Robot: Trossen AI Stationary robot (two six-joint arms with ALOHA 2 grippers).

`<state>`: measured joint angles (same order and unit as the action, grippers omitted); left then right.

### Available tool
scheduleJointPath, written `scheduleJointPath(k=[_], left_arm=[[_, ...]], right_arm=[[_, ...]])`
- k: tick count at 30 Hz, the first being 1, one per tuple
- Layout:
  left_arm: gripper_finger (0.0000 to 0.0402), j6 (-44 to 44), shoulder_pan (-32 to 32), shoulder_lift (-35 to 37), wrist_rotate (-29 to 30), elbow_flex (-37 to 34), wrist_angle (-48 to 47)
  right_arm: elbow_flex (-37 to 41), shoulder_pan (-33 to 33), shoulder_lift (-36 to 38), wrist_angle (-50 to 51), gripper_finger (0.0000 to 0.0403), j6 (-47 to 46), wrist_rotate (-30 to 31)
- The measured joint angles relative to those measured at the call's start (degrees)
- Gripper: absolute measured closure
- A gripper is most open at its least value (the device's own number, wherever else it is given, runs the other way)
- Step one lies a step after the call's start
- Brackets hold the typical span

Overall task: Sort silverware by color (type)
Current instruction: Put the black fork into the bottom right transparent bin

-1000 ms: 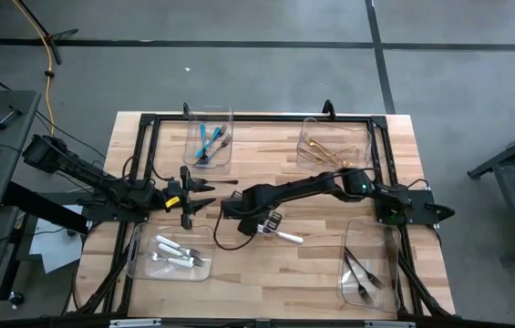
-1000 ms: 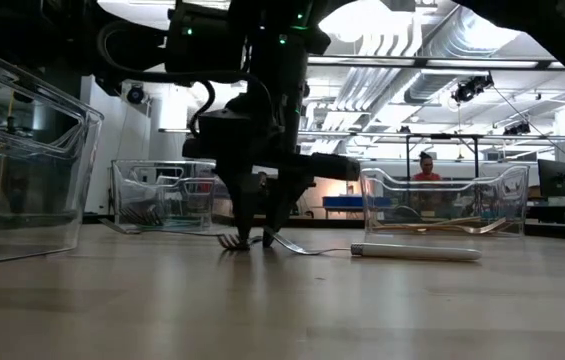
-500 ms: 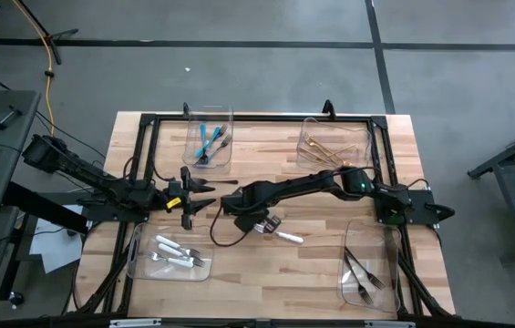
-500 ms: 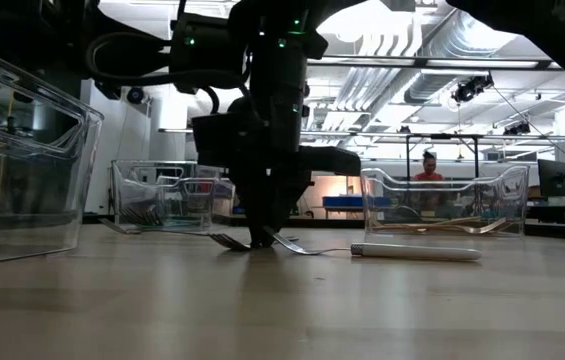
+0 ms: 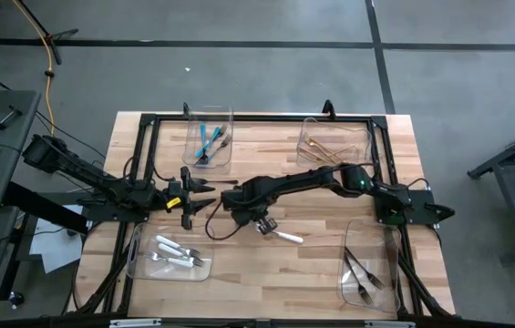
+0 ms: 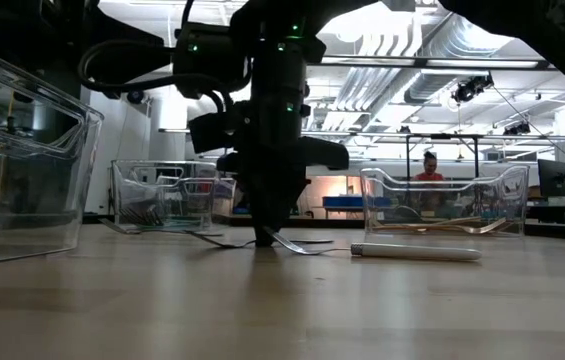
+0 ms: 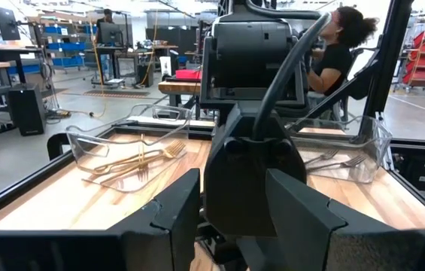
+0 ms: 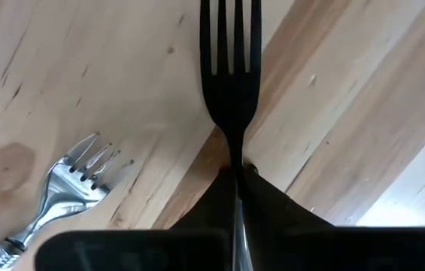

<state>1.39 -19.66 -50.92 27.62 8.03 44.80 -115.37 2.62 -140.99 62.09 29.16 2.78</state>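
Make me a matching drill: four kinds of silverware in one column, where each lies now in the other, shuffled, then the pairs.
Things
1. teal-handled utensils
2. gold utensils
3. dark fork
4. white-handled fork

Places
A. loose on the table, beside the right gripper
B. clear bin at the far left of the table
C. pinched in the shut right gripper
D. clear bin at the far right of the table

Pairs: 1-B, 2-D, 3-C, 4-A

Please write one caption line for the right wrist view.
Right gripper shut on a dark steel fork above the wooden table, beside a white-handled silver fork.
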Motion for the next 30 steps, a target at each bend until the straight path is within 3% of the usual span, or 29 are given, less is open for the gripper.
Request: scheduleJointPath(k=[15,26,30], left_arm=[[0.0255,-2.03,0.02,0.96,2.13,0.00,0.04],[0.0255,-2.07,-2.21,4.08,2.21,0.04,-2.28],[0.0255,-2.07,-2.87,6.03,2.57,0.04,-3.59]], right_arm=[[0.08,-0.40,0.75,0.69,0.0402,-4.94,-0.93],[0.78,-2.78,5.06,6.64,0.0403,-9.29,5.58],[0.70,-2.89,5.16,8.67,0.0403,-10.75,4.18]])
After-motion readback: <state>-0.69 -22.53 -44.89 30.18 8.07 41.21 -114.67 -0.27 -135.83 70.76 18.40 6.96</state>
